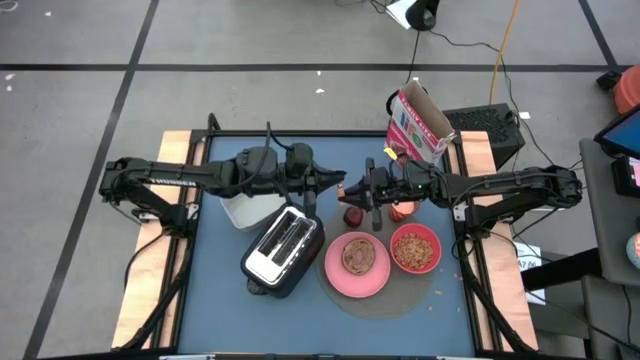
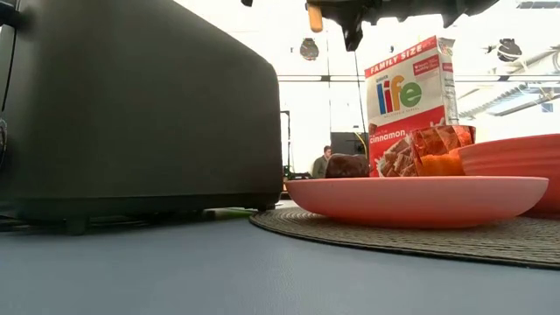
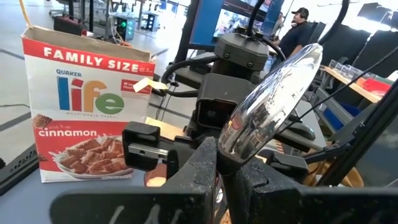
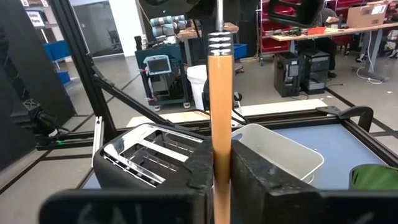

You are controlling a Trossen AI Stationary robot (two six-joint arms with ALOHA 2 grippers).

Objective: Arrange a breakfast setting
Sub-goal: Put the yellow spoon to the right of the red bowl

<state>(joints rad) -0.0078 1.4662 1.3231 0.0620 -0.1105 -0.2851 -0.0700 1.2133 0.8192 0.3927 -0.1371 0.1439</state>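
Note:
The orange-handled spoon (image 4: 219, 106) is held in the air between my two grippers, above the dark red fruit (image 1: 353, 214) and the small pink cup (image 1: 402, 208). My left gripper (image 1: 338, 187) is shut on its metal end, and its silver bowl (image 3: 273, 99) sticks out past the fingers. My right gripper (image 1: 358, 190) is shut on the orange handle. The pink plate (image 1: 357, 280) carries the round browned bread (image 1: 358, 256). It rests on a round woven mat beside the red bowl (image 1: 415, 248), which holds cereal. My left gripper pinches the spoon's metal neck (image 3: 228, 163), just below the silver bowl, between its two fingers. It comes in level from the table's left. The spoon is lifted clear of the table. My right gripper pinches the orange handle (image 4: 219, 158) between its two fingers, below the ribbed end where the metal begins. It comes in level from the table's right, facing my left gripper.
The silver-and-black toaster (image 1: 283, 250) stands left of the plate, with the white container (image 1: 245, 208) behind it under my left arm. An open cereal box (image 1: 420, 125) stands at the far right. People sit in the room beyond the table.

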